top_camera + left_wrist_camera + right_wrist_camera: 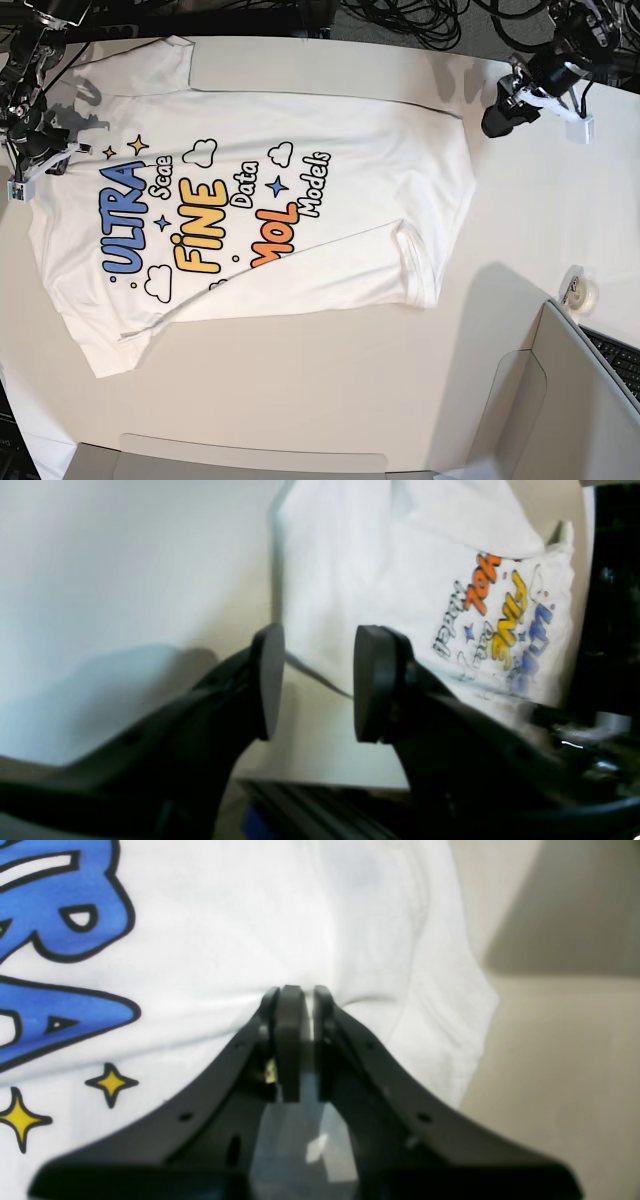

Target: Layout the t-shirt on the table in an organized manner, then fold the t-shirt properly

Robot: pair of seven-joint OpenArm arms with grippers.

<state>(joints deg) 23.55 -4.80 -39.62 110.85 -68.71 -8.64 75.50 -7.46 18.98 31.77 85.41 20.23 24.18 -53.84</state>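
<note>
The white t-shirt (300, 130) lies spread on the off-white table (330, 390) with its blue, yellow and orange print facing up. One corner at its lower right is folded over. My right gripper (300, 995) is shut on a pinch of the t-shirt (225, 940), which puckers at the tips. In the base view my right gripper (38, 160) sits at the shirt's left edge. My left gripper (317, 680) is open with nothing between its pads, just off the t-shirt (380, 590). In the base view my left gripper (497, 120) hovers beyond the shirt's right edge.
A roll of tape (582, 290) lies at the right. A grey-beige panel (540, 400) and a keyboard (615, 355) stand at the lower right corner. Another panel (250, 465) lines the front edge. Cables (420, 20) run along the far side.
</note>
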